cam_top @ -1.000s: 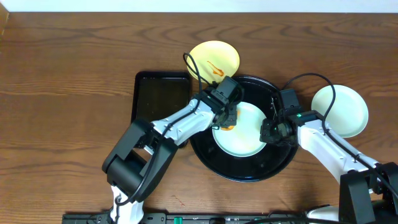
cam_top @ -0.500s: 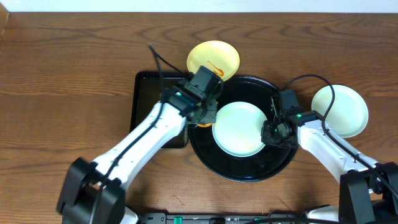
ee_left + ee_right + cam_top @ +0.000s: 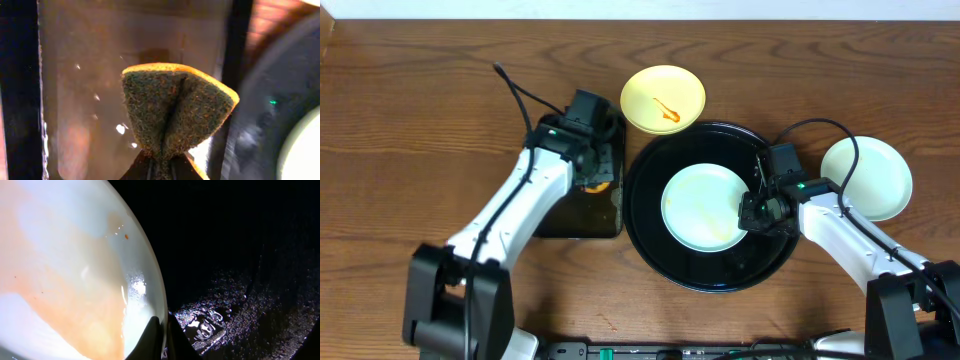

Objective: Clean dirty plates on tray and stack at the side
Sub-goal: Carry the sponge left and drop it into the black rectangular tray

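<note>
One mint plate point(image 3: 868, 178) sits aside on the counter point(image 3: 420, 100). A second mint plate point(image 3: 700, 208) lies in the tray point(image 3: 660, 255), its rim pinched by the right end effector point(image 3: 757, 215). The left end effector point(image 3: 160, 167) pinches a sponge point(image 3: 175, 107), and the streaked yellow plate point(image 3: 663, 98) looks unwiped.

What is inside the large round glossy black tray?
One pale mint-green round plate, its right rim pinched by the right gripper. Wet floor of the black tray shows around it; whatever lies under the plate is hidden.
</note>
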You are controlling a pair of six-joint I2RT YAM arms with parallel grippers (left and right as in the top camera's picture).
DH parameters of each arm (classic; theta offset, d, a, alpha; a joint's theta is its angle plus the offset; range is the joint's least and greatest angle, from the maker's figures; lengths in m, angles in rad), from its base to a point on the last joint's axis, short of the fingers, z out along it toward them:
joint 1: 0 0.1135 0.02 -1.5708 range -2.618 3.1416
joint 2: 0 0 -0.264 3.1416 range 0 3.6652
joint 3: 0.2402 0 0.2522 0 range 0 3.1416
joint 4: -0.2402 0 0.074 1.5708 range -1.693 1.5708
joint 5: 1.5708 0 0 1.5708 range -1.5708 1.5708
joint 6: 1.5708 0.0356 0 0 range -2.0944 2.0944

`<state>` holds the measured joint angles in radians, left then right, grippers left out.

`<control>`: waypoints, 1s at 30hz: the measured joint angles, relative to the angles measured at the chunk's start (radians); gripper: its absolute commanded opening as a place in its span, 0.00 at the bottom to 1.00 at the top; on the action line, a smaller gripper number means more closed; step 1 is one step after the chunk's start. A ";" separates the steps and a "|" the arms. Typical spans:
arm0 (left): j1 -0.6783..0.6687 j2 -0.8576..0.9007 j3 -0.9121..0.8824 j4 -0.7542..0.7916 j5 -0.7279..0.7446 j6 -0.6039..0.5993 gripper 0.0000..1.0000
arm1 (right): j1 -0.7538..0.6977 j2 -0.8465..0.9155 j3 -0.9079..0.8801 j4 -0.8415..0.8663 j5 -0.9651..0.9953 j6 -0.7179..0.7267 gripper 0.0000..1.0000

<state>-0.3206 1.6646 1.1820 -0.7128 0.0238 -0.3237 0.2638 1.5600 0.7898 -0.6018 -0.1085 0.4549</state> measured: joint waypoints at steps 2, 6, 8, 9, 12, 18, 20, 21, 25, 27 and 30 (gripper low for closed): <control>0.040 0.046 -0.009 0.029 0.023 0.023 0.07 | 0.000 0.000 0.000 0.001 0.000 0.000 0.01; 0.093 0.134 -0.012 0.063 0.056 0.041 0.09 | 0.000 0.000 0.000 0.001 0.000 0.000 0.01; 0.117 0.179 -0.016 0.067 0.063 0.045 0.29 | 0.000 0.000 0.000 0.001 0.000 0.000 0.01; 0.121 0.188 -0.017 0.068 0.065 0.050 0.43 | 0.000 0.000 0.000 0.001 0.000 0.000 0.01; 0.123 0.196 -0.019 0.073 0.074 0.061 0.59 | 0.000 0.000 0.000 0.002 0.000 0.000 0.01; 0.122 0.196 -0.019 0.074 0.097 0.062 0.61 | 0.000 0.000 0.000 0.013 0.002 0.000 0.01; 0.122 0.192 -0.019 0.062 0.106 0.063 0.61 | 0.000 0.000 0.000 0.034 0.002 0.000 0.01; 0.122 0.184 -0.019 0.055 0.109 0.062 0.61 | 0.000 0.000 0.000 0.048 0.002 0.000 0.01; 0.122 0.082 -0.019 0.005 0.113 0.062 0.61 | -0.004 0.000 0.000 0.106 0.000 0.000 0.01; 0.122 0.024 -0.019 -0.019 0.117 0.062 0.61 | -0.007 0.000 0.000 0.118 -0.003 -0.001 0.01; 0.122 -0.097 -0.018 -0.079 0.121 0.062 0.61 | -0.010 0.000 0.000 0.150 -0.027 -0.032 0.01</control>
<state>-0.1982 1.5681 1.1637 -0.7914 0.1448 -0.2619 0.2535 1.5600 0.7895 -0.4522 -0.1360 0.4229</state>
